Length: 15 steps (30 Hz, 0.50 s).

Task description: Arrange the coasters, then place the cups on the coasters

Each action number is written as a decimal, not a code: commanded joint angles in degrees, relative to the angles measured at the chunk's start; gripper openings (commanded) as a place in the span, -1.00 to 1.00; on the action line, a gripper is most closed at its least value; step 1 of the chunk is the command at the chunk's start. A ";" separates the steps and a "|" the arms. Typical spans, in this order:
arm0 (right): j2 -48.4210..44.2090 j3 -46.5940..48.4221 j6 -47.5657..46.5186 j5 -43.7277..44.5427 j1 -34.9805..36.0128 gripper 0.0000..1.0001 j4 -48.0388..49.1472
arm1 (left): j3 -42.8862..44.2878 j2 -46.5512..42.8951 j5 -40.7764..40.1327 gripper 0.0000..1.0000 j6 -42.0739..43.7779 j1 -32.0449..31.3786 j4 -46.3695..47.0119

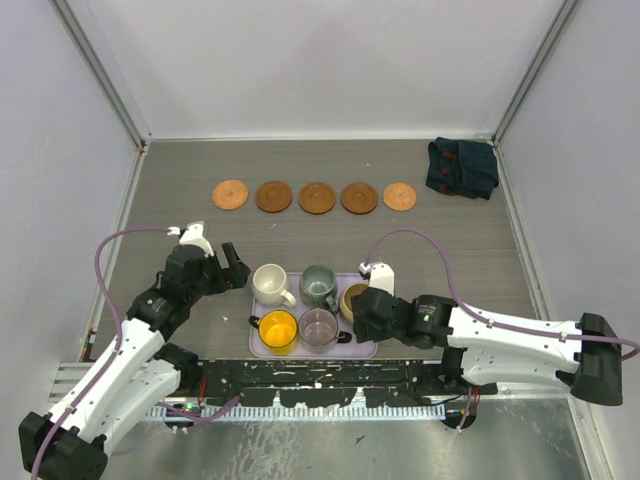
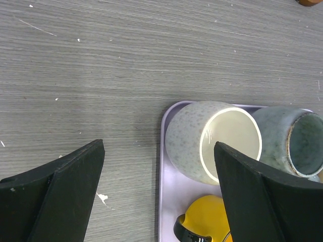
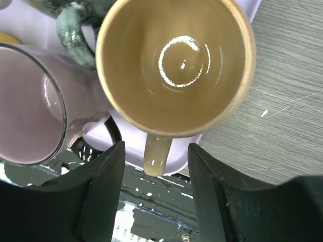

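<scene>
tabletop (image 1: pixel 320 165): grey wood grain | tray (image 2: pixel 169 201): near edge, between the arms, holds all five cups (image 1: pixel 278 330) | left end effector (image 2: pixel 159 146): spread wide at tray's left edge beside cream cup (image 2: pixel 202 141) | right end effector (image 3: pixel 154 146): fingers apart either side of beige cup (image 3: pixel 176 65) handle, not touching | coasters (image 1: pixel 317 197): five in a row at far side, well apart from cups

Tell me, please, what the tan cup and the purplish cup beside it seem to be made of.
Tan cup: probably glazed ceramic; it is opaque, with a glossy ring of glare inside. Purplish cup: likely tinted glass; its wall is see-through, with a thin dark rim.
</scene>
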 commanded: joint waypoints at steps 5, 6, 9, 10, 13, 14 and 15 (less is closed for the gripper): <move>3.50 1.74 4.78 5.89 0.42 0.08 -0.47 | -0.60 -0.46 0.85 0.82 -0.08 -0.29 3.93; 3.91 1.82 5.31 6.07 0.44 0.06 -0.57 | -0.75 -0.46 0.86 0.82 -0.09 -0.29 3.99; 5.06 1.91 6.44 6.59 0.49 0.02 -0.47 | -0.96 -0.44 0.81 0.82 -0.08 -0.29 4.19; 5.34 1.96 6.68 6.70 0.49 0.00 -0.41 | -1.06 -0.46 0.81 0.82 -0.05 -0.32 4.20; 6.07 2.09 7.38 6.86 0.49 -0.06 -0.15 | -1.31 -0.54 0.48 0.82 -0.09 -0.29 4.45; 6.23 2.02 7.55 6.89 0.49 -0.08 -0.10 | -1.39 -0.55 0.38 0.82 -0.01 -0.30 4.59; 6.37 2.01 7.60 6.85 0.49 -0.10 -0.01 | -1.40 -0.51 0.30 0.82 0.00 -0.29 4.68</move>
